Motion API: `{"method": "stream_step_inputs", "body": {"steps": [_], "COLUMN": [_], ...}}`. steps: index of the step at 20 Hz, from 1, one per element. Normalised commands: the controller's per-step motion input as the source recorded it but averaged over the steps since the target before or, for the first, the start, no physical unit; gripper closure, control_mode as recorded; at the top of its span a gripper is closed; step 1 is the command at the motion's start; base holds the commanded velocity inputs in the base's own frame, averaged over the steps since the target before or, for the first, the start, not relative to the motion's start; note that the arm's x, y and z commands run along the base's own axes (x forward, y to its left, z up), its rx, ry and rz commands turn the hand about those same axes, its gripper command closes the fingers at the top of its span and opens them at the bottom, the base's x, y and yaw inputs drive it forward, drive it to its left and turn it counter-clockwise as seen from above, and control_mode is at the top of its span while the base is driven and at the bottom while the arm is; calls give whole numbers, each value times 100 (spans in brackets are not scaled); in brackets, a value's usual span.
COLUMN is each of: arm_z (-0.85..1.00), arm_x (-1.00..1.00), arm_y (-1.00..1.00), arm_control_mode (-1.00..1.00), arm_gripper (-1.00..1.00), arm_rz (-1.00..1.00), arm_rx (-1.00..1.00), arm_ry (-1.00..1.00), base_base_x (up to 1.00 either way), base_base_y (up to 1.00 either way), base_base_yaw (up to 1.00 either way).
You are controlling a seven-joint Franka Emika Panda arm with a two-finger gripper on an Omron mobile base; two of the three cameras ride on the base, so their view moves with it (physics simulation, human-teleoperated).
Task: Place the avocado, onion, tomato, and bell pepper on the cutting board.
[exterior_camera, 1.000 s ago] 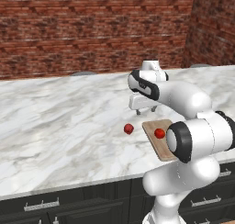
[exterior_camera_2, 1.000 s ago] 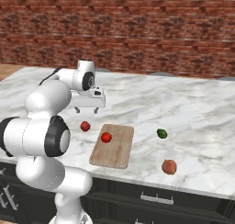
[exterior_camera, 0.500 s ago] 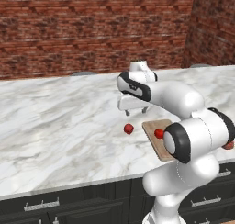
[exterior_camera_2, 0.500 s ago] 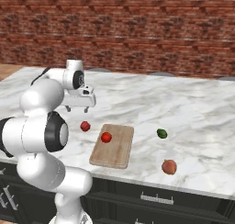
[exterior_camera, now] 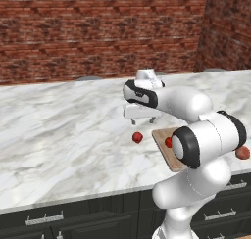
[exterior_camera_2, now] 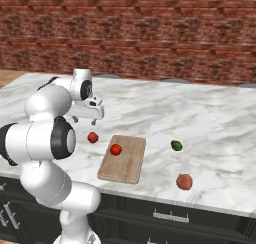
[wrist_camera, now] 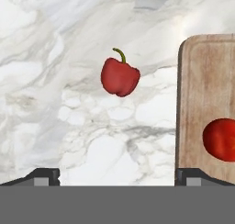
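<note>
Red pepper (wrist_camera: pixel 120 77), white-grey marble ctr (wrist_camera: pixel 55 58).

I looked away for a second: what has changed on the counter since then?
The open, empty claw shifted slightly over the counter behind the bell pepper. The pepper, tomato on the board, avocado and onion stayed put.
</note>
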Motion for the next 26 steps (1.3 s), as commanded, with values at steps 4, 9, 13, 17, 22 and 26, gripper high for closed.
{"method": "stream_step_inputs", "body": {"steps": [4,9,13,17,22,26], "arm_z": [-20,-21,-20,-24,-30,-31], "arm_x": [12,13,11,15,18,20], "arm_y": [0,0,0,0,0,1], "arm_control_mode": [-100,-100,-100,-100,-100,-100], "arm_gripper": [-100,-100,-100,-100,-100,-100], "arm_rz": [-12,-11,-10,-9,-7,-7], "arm_rx": [0,0,0,0,0,0], "arm_ry": [0,3,3,1,0,1], "base_base_x": [0,0,0,0,0,0], "base_base_y": [0,0,0,0,0,0], "base_base_yaw": [0,0,0,0,0,0]}}
